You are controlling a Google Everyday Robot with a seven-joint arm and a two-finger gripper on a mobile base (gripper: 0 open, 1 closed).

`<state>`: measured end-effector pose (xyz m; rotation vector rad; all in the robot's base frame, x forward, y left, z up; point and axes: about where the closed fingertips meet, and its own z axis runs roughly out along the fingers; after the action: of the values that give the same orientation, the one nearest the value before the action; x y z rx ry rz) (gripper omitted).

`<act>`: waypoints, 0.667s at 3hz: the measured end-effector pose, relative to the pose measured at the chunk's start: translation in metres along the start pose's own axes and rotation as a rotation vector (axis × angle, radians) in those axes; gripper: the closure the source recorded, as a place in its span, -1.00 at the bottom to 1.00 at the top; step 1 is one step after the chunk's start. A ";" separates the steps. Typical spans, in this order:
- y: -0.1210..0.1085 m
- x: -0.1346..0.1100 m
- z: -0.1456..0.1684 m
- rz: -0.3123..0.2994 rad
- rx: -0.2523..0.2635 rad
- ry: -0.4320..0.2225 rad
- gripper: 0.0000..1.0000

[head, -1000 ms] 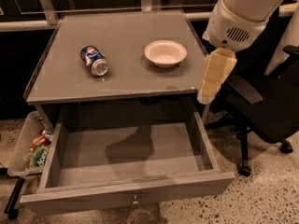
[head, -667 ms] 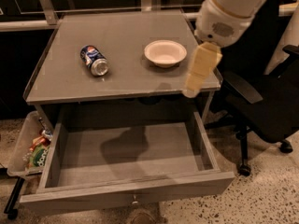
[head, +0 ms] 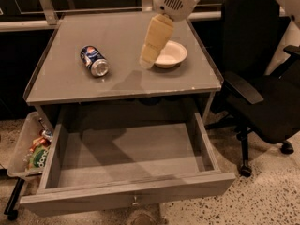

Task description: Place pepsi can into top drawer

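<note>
The pepsi can (head: pixel 94 60) lies on its side on the left part of the grey tabletop (head: pixel 117 86), its silver end toward the front. The top drawer (head: pixel 129 153) stands pulled out below the tabletop, its grey inside bare, with a small metal knob (head: pixel 135 201) on its front panel. My gripper (head: pixel 148 61) hangs from the arm above the middle of the tabletop, to the right of the can and just left of the white bowl (head: pixel 169 54). It holds nothing that I can see.
A black office chair (head: pixel 262 88) stands close to the right of the table. A clear plastic bin with snack packets (head: pixel 33 149) sits at the lower left beside the drawer. A dark wall and rail run behind the table.
My gripper and arm have swung left, from beyond the table's right edge to above the tabletop beside the bowl. The can, bowl and drawer have not moved.
</note>
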<state>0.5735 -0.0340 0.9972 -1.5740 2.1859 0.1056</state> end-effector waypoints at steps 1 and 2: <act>0.002 -0.007 0.012 -0.001 -0.004 -0.005 -1.00; -0.008 -0.040 0.039 0.035 -0.040 -0.045 -1.00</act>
<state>0.6028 0.0111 0.9792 -1.5398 2.1899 0.1944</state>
